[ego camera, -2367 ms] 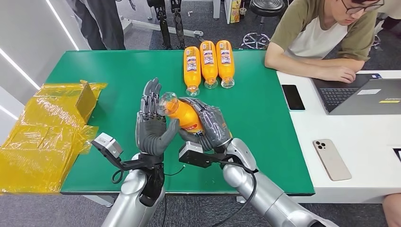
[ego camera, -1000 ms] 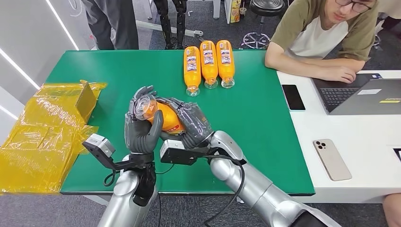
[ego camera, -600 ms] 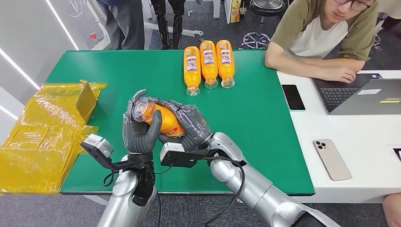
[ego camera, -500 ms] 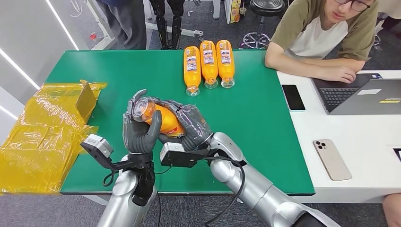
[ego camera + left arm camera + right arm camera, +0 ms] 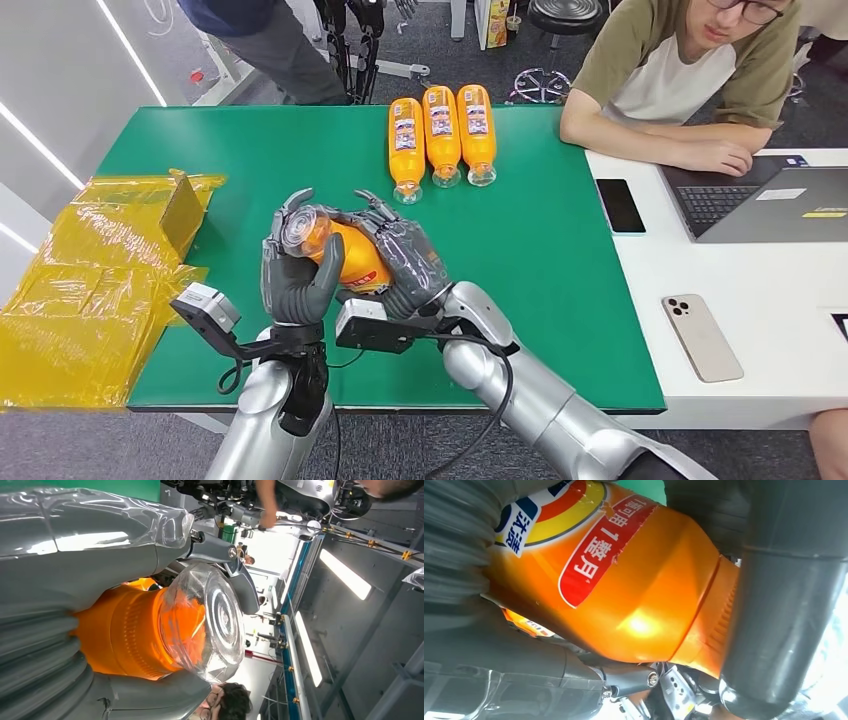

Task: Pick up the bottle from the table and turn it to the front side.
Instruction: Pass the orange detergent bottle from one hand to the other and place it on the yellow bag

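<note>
Two robot hands are sharing one bottle (image 5: 335, 245) above the green surface (image 5: 560, 260), well short of the three bottles (image 5: 441, 135): the left robot hand (image 5: 296, 270) gripping its cap end, the right robot hand (image 5: 405, 265) wrapping the label. Lifting looks done; handing over to the left hand appears underway.

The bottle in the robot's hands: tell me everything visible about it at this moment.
The bottle is opaque orange plastic, with a clear cap facing up toward the camera and a label showing a red band with white characters. It is lifted off the green table, tilted. The left robot hand wraps its cap end and the right robot hand grips its body. Its cap is visible.
</note>
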